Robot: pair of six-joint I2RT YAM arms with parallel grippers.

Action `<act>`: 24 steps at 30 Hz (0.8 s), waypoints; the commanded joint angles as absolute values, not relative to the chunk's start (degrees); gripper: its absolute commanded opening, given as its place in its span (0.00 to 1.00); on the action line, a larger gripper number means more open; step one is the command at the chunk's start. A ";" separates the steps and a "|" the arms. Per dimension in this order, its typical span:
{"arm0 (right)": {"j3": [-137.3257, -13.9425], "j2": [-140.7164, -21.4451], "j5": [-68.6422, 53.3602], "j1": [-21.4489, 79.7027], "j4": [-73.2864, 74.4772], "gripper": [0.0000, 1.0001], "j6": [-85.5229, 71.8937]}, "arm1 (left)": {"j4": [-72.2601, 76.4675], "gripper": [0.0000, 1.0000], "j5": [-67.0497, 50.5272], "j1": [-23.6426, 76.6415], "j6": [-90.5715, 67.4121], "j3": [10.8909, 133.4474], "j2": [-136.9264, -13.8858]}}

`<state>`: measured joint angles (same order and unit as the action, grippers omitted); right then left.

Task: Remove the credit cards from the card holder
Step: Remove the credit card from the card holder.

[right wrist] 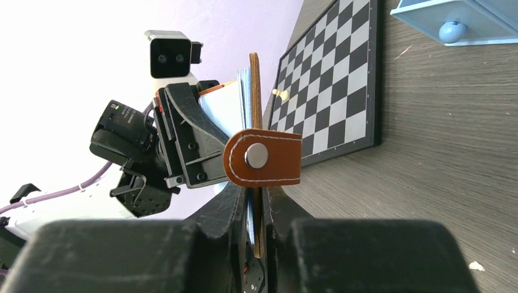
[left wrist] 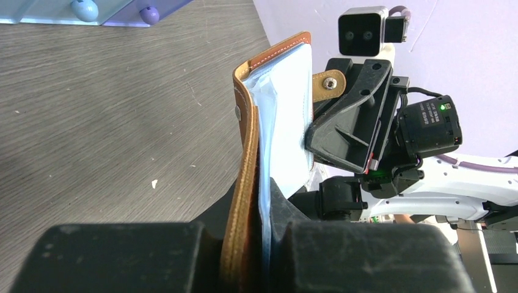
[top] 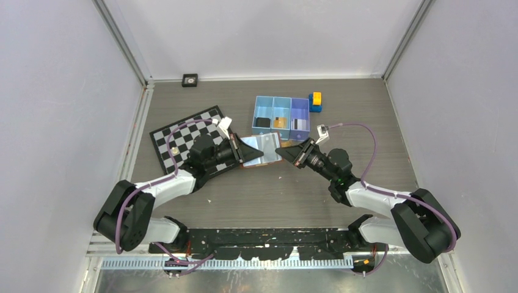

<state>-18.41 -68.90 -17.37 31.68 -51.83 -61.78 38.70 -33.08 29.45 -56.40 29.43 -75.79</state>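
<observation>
Left gripper [top: 248, 154] pinches one end of the card holder [top: 264, 148]; right gripper [top: 283, 151] is clamped on the opposite edge by the snap strap [right wrist: 262, 157]; the holder hangs open between them, near the blue tray [top: 281, 97]; its pale blue leaves are possibly credit cards [left wrist: 287, 116].

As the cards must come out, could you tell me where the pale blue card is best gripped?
Pinch the pale blue card by its free edge, from the right, opposite the left end effector clamping the card holder. It is thin and flat, so close on its broad faces.
</observation>
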 commanded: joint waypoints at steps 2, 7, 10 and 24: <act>-19.19 -69.42 -19.23 31.42 -60.47 0.07 -62.78 | 42.40 0.00 -35.98 29.62 -56.60 30.35 -76.15; -18.57 -69.63 -18.74 31.41 -62.43 0.20 -63.73 | 42.76 0.00 -36.01 29.62 -56.87 30.27 -76.53; -18.23 -68.84 -17.69 31.08 -61.84 0.23 -64.20 | 44.94 0.00 -36.67 29.62 -57.73 29.95 -76.90; -20.91 -68.73 -18.18 30.91 -53.85 0.22 -62.26 | 48.11 0.00 -38.08 29.70 -59.44 29.68 -78.32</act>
